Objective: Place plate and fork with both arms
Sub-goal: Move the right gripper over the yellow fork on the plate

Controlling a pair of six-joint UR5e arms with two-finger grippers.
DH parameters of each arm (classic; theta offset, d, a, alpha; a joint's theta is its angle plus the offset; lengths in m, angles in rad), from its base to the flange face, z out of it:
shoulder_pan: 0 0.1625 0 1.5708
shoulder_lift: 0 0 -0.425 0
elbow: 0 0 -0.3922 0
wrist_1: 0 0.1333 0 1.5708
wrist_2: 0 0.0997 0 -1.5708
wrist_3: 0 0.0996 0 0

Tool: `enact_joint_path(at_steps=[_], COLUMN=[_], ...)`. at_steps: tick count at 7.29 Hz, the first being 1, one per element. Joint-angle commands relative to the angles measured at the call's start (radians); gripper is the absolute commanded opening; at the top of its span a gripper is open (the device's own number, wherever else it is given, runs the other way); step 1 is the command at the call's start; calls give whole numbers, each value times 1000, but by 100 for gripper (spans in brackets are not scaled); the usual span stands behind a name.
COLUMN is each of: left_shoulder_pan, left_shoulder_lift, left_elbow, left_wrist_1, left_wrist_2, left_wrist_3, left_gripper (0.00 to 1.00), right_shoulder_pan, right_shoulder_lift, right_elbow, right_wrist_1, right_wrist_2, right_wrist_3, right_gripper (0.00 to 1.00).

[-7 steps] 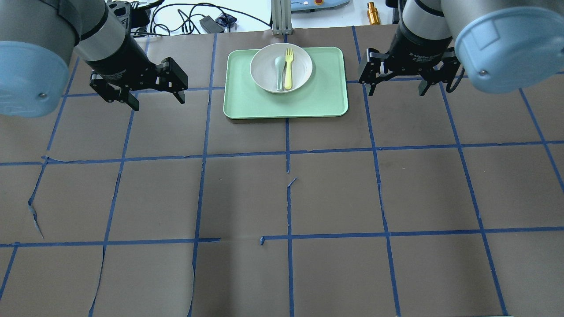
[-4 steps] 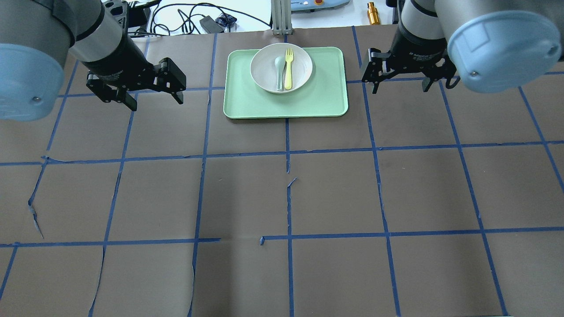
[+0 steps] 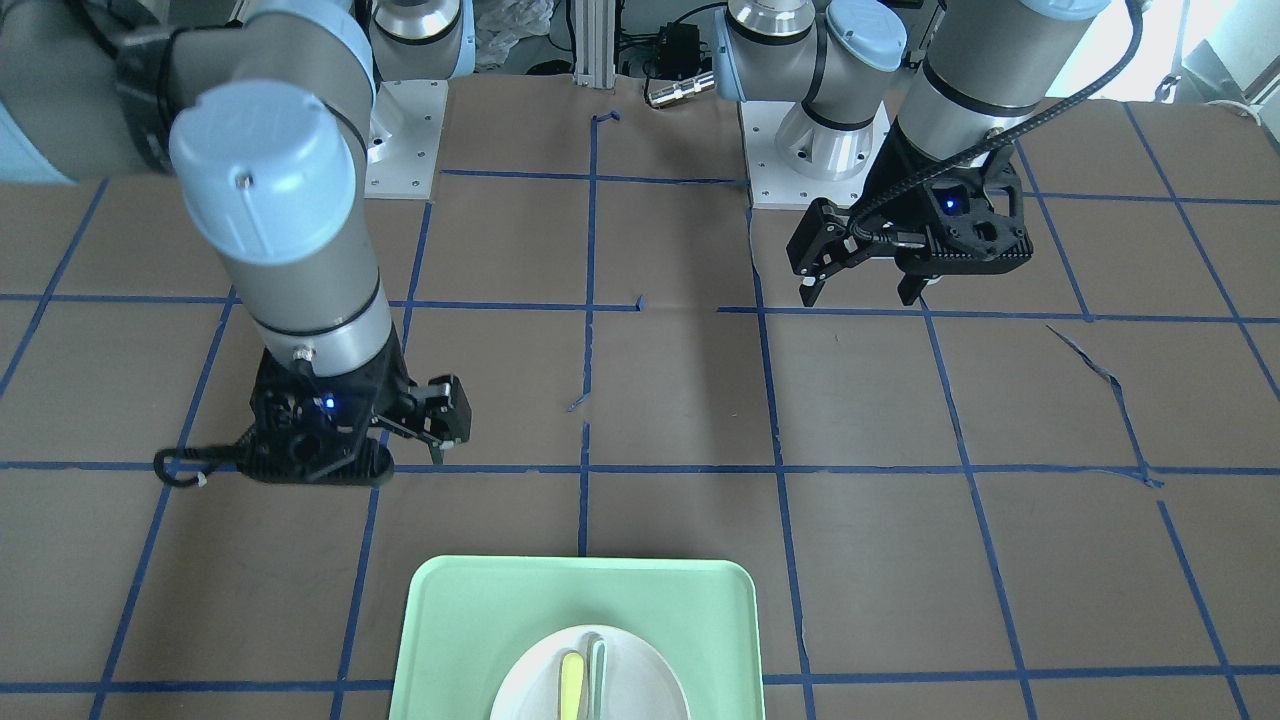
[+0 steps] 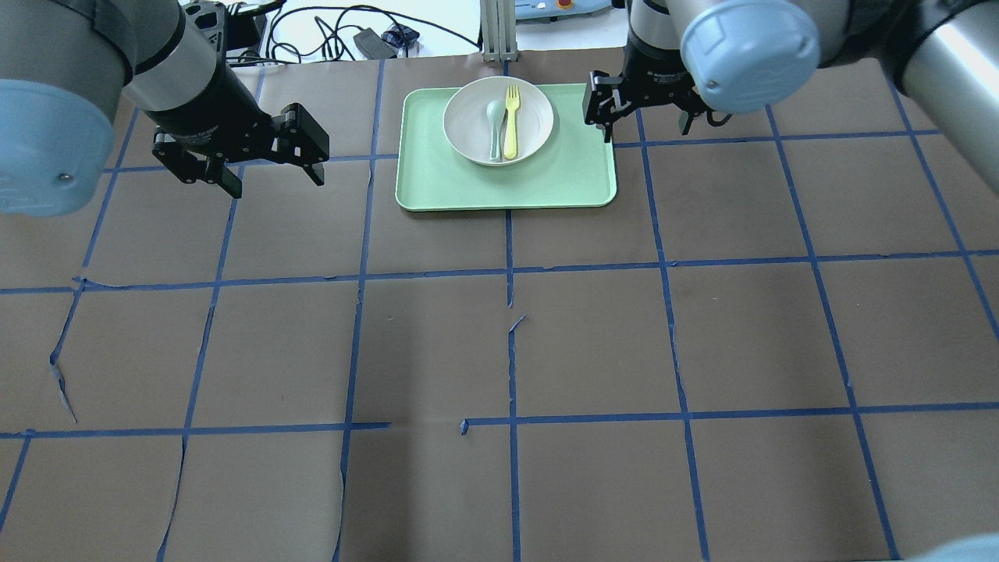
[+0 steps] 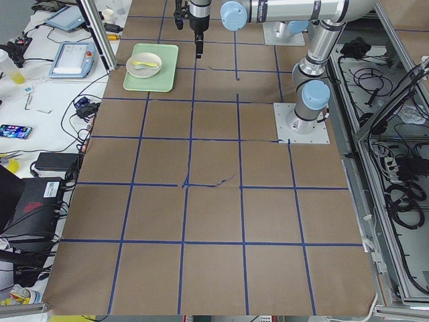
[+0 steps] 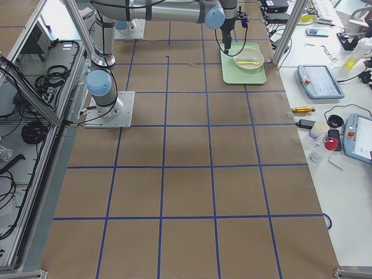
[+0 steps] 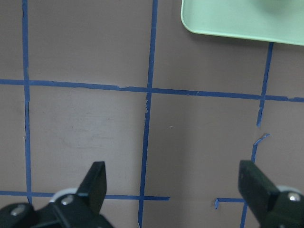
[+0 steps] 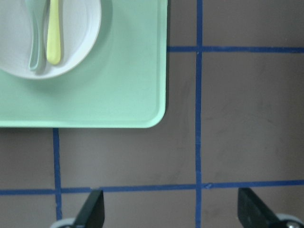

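The off-white plate (image 4: 535, 117) sits at the far end of the light-green tray (image 4: 507, 183). The pale-yellow fork (image 4: 511, 121) lies in the plate beside a grey-green spoon (image 4: 495, 125). My right gripper (image 4: 648, 129) is open and empty, hovering just past the tray's right edge. Its wrist view shows the plate (image 8: 76, 33), the fork (image 8: 53, 28) and the tray's corner (image 8: 118, 95) ahead of the open gripper (image 8: 171, 211). My left gripper (image 4: 277, 176) is open and empty, left of the tray and apart from it. Its wrist view (image 7: 173, 190) shows only a tray corner (image 7: 228, 19).
The table is covered in brown paper with a blue tape grid. Cables, a tablet and a brass part (image 4: 660, 23) lie beyond the far edge. An aluminium post (image 4: 497, 31) stands just behind the tray.
My right gripper has moved left, from well right of the tray to its right edge. My left gripper has barely moved. Plate, fork and spoon have not moved.
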Motion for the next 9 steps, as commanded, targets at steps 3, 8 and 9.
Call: enact_joint_path(at_steps=[3, 8, 9], left_shoulder_pan=[0, 0, 2], left_shoulder_lift=[0, -4, -4], left_elbow=[-31, -33, -33], left_wrist_1=[3, 3, 1], left_wrist_2=[2, 2, 2], left_wrist_3=[0, 3, 5], left_gripper=[100, 100, 100], right_shoulder_pan=[75, 94, 94], right_shoulder_lift=[368, 427, 439], right_elbow=[-325, -322, -322], right_wrist_1=[-52, -184, -216], right_wrist_2=[89, 133, 152], right_wrist_3=[180, 217, 215], right_gripper=[85, 60, 60])
